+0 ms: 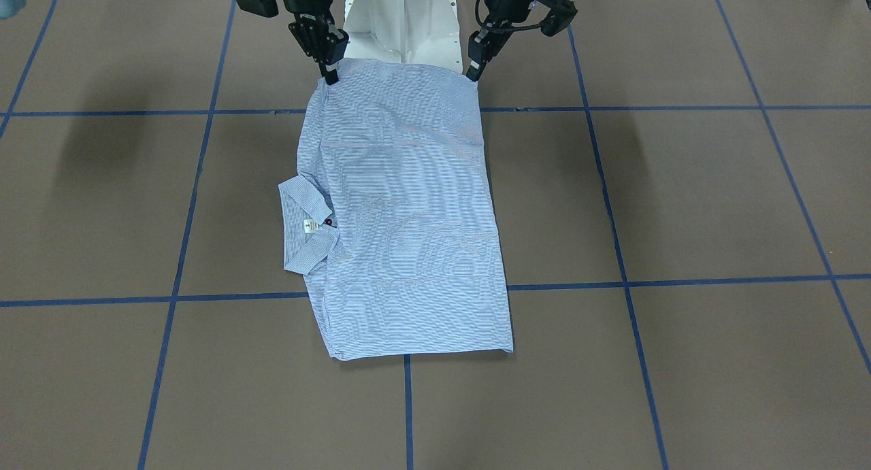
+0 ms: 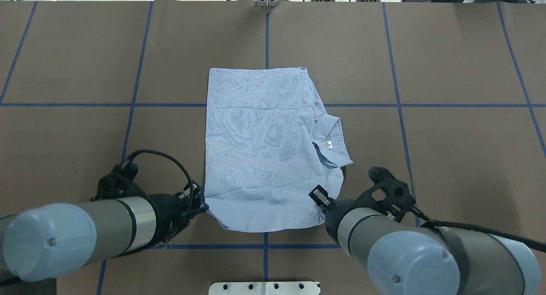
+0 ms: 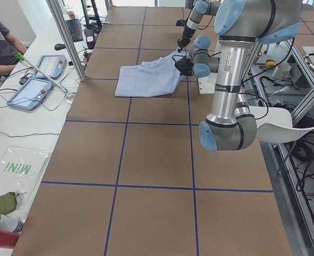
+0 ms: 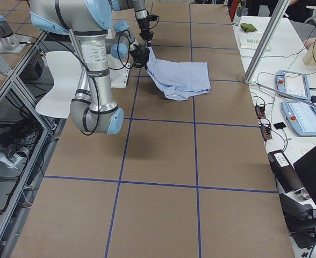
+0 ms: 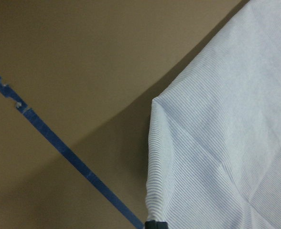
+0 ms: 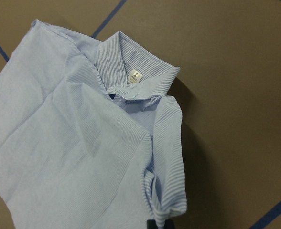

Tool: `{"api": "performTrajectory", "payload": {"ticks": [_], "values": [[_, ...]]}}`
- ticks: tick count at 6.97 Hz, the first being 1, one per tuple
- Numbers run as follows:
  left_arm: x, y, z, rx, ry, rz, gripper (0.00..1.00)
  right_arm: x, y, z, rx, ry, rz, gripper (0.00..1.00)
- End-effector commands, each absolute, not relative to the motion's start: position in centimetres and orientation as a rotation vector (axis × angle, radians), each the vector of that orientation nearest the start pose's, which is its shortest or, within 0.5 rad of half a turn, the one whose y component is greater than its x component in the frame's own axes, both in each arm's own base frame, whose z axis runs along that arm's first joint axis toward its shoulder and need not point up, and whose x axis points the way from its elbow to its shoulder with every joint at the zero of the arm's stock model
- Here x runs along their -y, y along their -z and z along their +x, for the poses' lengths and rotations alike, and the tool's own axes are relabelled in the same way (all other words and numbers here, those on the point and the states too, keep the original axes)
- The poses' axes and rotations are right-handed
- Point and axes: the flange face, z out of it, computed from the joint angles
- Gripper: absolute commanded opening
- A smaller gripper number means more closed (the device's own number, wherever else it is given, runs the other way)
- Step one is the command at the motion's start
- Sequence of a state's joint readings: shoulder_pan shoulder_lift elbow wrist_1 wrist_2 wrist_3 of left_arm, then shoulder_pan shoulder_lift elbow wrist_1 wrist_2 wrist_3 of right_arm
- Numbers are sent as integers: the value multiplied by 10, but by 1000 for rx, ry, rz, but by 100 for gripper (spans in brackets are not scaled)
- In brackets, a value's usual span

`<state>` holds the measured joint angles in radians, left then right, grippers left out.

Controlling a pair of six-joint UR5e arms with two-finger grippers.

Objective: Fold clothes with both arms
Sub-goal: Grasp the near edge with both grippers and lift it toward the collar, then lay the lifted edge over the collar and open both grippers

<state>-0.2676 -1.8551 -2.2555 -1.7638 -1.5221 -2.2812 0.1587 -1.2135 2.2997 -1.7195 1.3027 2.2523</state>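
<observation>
The shirt (image 1: 401, 205) lies mid-frame on the counter (image 1: 680, 205), its long axis running top to bottom in the front view. My left fingers (image 1: 472, 73) and right fingers (image 1: 331, 75) each look pinched narrow on a top corner. Only the right wrist view shows me the collar (image 6: 150, 64); the left shows plain cloth.

Brown table (image 1: 714, 205), blue tape grid (image 1: 408, 409).
</observation>
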Motion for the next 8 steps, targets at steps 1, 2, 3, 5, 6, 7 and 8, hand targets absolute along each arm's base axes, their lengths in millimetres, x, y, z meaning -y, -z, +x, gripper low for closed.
{"api": "performTrajectory", "payload": {"ticks": [1, 2, 3, 5, 6, 7, 8], "values": [[325, -165, 384, -1191, 881, -92, 0, 293, -183, -407, 1004, -979, -39, 0], [359, -166, 366, -1179, 866, -56, 0, 332, -181, -418, 974, -1010, -61, 0], [393, -163, 366, -1166, 889, -36, 0, 357, -179, -416, 966, -1041, -49, 0], [441, -167, 379, -1128, 904, 20, 0, 405, -177, -421, 943, -1062, -30, 0], [458, -173, 393, -1122, 909, 30, 0, 438, -177, -432, 943, -1058, -48, 0], [479, -183, 403, -1126, 922, 40, 0, 464, -183, -436, 941, -1044, -49, 0], [499, -188, 417, -1122, 920, 56, 0, 488, -189, -452, 920, -1030, -34, 0]]}}
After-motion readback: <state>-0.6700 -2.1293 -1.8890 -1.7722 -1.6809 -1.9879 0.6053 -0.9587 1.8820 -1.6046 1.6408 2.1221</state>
